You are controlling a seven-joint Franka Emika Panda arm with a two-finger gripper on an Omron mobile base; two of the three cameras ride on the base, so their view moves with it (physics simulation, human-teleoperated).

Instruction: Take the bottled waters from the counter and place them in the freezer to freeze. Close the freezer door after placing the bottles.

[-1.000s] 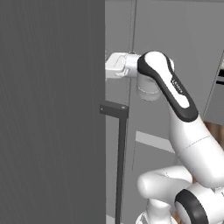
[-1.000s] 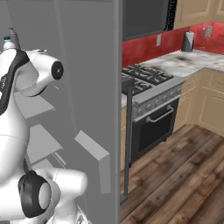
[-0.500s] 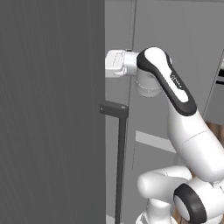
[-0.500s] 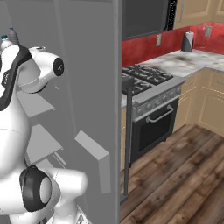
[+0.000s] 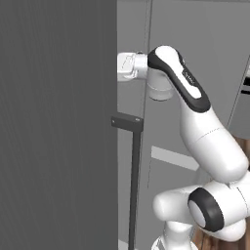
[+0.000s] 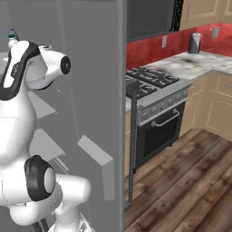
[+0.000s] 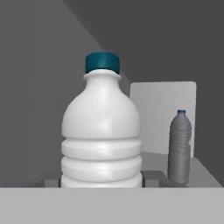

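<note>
White ribbed bottle (image 7: 101,131), blue cap, upright, sits right in front of the hand camera, inside the grey freezer (image 7: 39,87). The gripper's fingertips are hidden at the bottom of the hand view, so contact can't be confirmed there; the jaws sit narrow, about at bottle width, consistent with a grip on it, though whether it rests on the shelf can't be told. Smoky grey bottle (image 7: 180,146), also blue-capped, stands upright further back to the right, on the grey shelf (image 7: 199,168) just in front of a pale back panel. In the left base view the arm reaches past the edge of the open freezer door (image 5: 58,127); its dark bar handle (image 5: 133,185) hangs below the wrist. In the right base view, black stove (image 6: 156,118) and marble counter (image 6: 195,63) lie off to the right.
</note>
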